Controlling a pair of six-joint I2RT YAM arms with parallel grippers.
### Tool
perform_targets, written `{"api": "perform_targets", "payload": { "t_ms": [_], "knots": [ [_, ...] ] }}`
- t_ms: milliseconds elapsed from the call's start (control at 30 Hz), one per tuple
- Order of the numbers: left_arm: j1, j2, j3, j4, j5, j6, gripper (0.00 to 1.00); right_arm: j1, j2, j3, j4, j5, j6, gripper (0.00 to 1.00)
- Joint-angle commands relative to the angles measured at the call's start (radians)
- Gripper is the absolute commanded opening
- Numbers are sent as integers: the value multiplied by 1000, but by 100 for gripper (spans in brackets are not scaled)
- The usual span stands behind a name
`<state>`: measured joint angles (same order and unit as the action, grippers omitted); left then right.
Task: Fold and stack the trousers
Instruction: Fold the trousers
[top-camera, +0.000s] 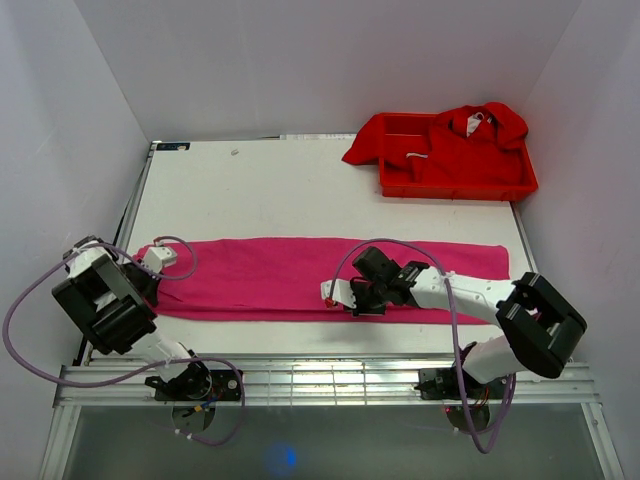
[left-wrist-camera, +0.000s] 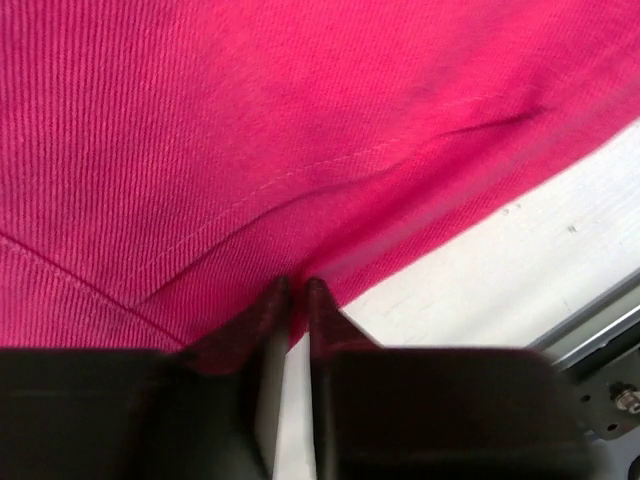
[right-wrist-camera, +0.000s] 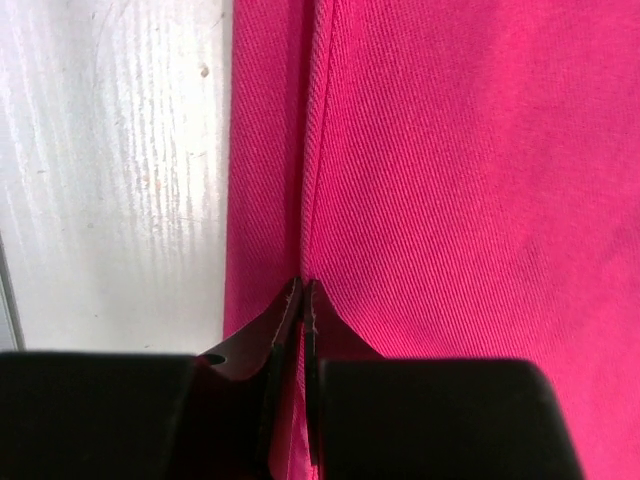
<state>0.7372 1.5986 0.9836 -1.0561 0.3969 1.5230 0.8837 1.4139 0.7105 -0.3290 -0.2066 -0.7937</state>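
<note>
Firstly, left gripper (left-wrist-camera: 295, 288): at 8 o'clock on the table (top-camera: 260, 190), tips down at the near hem, at the left end of the trousers (top-camera: 270, 272). The jaws stand a thin slit apart, with bare tabletop showing through lower down (whether any cloth is caught at the very tips I cannot tell).
Right gripper (right-wrist-camera: 303, 283): at 6 o'clock, fingertips pressed together on the seam along the near edge, about mid-length. It appears to nip a ridge of the fabric there.
Trousers: laid flat as one long magenta band from 9 o'clock to 3 o'clock across the near half of the table, not yet folded short.
Red tray (top-camera: 455, 188): far corner at 1 o'clock, well apart from the trousers. Red garments (top-camera: 470, 140) are heaped in it and spill over its left rim.
Step, as I judge it: letting go of the near edge after straightening the band.
Risk, slack left end: if the left jaws get no real hold at the next grip, a lift would carry only the middle and the fold would land crooked.
Risk, one layer: the right pinch sits at the very edge seam and may take only the top layer, so the legs could slide apart.
Risk, drag: a pull toward 6 o'clock could draw the hem off the table's near edge.
</note>
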Motion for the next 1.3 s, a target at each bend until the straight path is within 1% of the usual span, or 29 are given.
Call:
{"api": "perform_targets", "payload": {
  "t_ms": [0,33,67,100,133,167,200,267,300,333,400,433,467,500,533,567,600,633,667,700,733,800,833,867,933,1033,1133,1267],
  "knots": [
    [13,12,3,87,-33,-24,29,-9,39,32,-111,-42,4,8],
    [11,6,7,76,-27,-27,38,-8,42,38,-120,-50,4,8],
    [11,-3,16,62,-18,-24,51,-9,43,47,-131,-69,4,22],
    [11,-35,23,45,8,-3,55,-9,39,64,-149,-77,7,30],
    [11,-55,29,15,25,5,57,-9,19,72,-156,-82,13,41],
    [11,-75,36,-1,45,12,67,-9,2,76,-159,-83,20,55],
    [13,-115,61,-13,87,14,73,-12,-16,78,-160,-80,25,57],
    [10,-147,98,-65,134,19,79,-34,-87,86,-166,-83,31,61],
    [10,-161,134,-80,157,16,83,-49,-110,92,-182,-97,28,61],
    [-2,-178,148,-106,196,2,83,-102,-137,116,-238,-115,22,61],
    [-25,-187,164,-120,218,-20,84,-187,-162,136,-298,-197,-8,61],
    [-56,-190,161,-120,233,-35,83,-289,-188,142,-327,-217,-31,60],
    [-71,-189,152,-120,237,-62,82,-345,-202,144,-393,-229,-65,56],
    [-88,-186,138,-117,237,-76,81,-398,-217,144,-430,-225,-160,53],
    [-119,-180,109,-99,235,-96,79,-513,-240,142,-471,-215,-221,51],
    [-130,-163,93,-87,231,-133,78,-576,-250,136,-549,-189,-286,47],
    [-140,-152,78,-76,227,-148,77,-641,-256,133,-583,-174,-356,46],
    [-157,-143,61,-50,223,-161,76,-775,-259,132,-610,-160,-487,46],
    [-163,-134,35,-33,212,-175,76,-843,-251,135,-631,-125,-553,45],
    [-170,-117,21,-16,206,-202,75,-908,-238,148,-669,-105,-615,45],
    [-176,-112,7,17,198,-214,76,-1021,-196,159,-685,-87,-719,45],
    [-180,-97,-23,44,168,-237,75,-1109,-141,217,-723,-44,-801,45],
    [-185,-94,-31,63,155,-242,75,-1176,-77,240,-731,-36,-827,45],
    [-185,-89,-36,76,148,-250,75,-1202,-46,263,-737,-18,-866,46],
    [-185,-72,-43,90,117,-259,75,-1253,46,331,-746,-5,-889,46],
    [-185,-39,-49,102,70,-274,75,-1269,130,383,-751,6,-903,48],
    [-185,-3,-54,116,30,-290,75,-1269,180,386,-757,19,-917,49],
    [-185,11,-49,120,17,-299,74,-1272,204,344,-754,76,-941,49]
  ]
}}
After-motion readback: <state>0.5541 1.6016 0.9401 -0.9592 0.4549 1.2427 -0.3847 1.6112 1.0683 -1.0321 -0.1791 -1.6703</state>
